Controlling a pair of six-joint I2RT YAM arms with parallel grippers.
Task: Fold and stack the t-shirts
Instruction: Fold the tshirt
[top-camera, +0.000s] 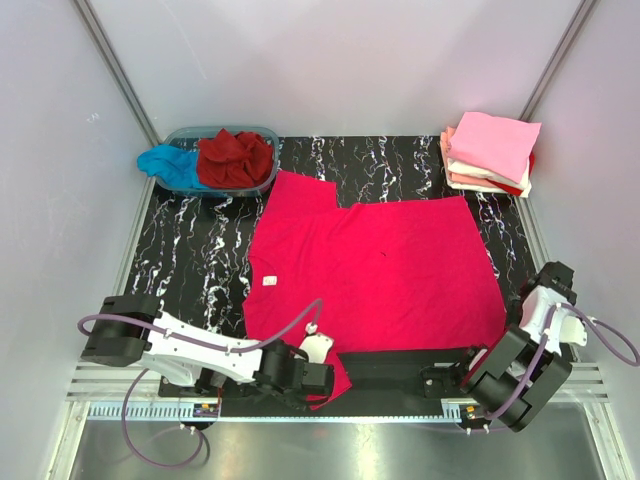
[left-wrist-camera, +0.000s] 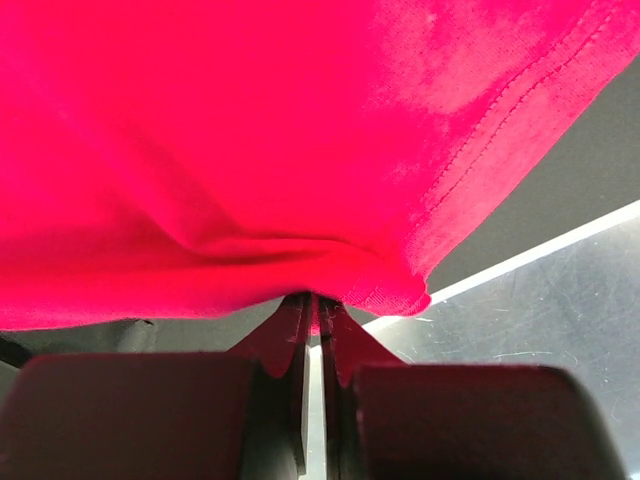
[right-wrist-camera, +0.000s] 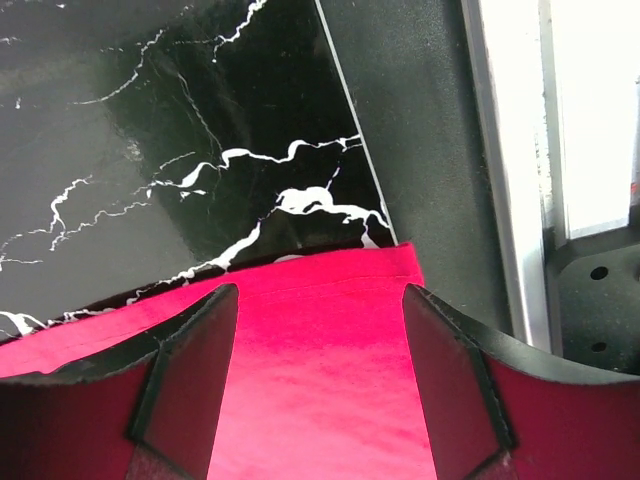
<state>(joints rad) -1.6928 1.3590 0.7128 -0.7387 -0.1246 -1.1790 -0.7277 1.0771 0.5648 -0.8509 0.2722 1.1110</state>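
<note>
A bright pinkish-red t-shirt (top-camera: 380, 270) lies spread flat on the black marbled mat (top-camera: 190, 250), with its white neck label at the left. My left gripper (top-camera: 325, 380) is at the shirt's near-left corner, shut on a fold of the red fabric (left-wrist-camera: 250, 150), which drapes over its fingertips (left-wrist-camera: 315, 312). My right gripper (top-camera: 432, 380) is low at the shirt's near edge. In the right wrist view its jaws stand open (right-wrist-camera: 320, 295), with the hemmed corner of the t-shirt (right-wrist-camera: 330, 380) lying between them. Folded t-shirts (top-camera: 490, 150), pale pink on top, are stacked at the back right.
A clear blue-tinted tub (top-camera: 265, 135) at the back left holds a dark red shirt (top-camera: 235, 158), and a turquoise one (top-camera: 170, 165) hangs over its left side. Metal rails edge the mat on both sides. A steel ledge (top-camera: 330, 450) runs along the near edge.
</note>
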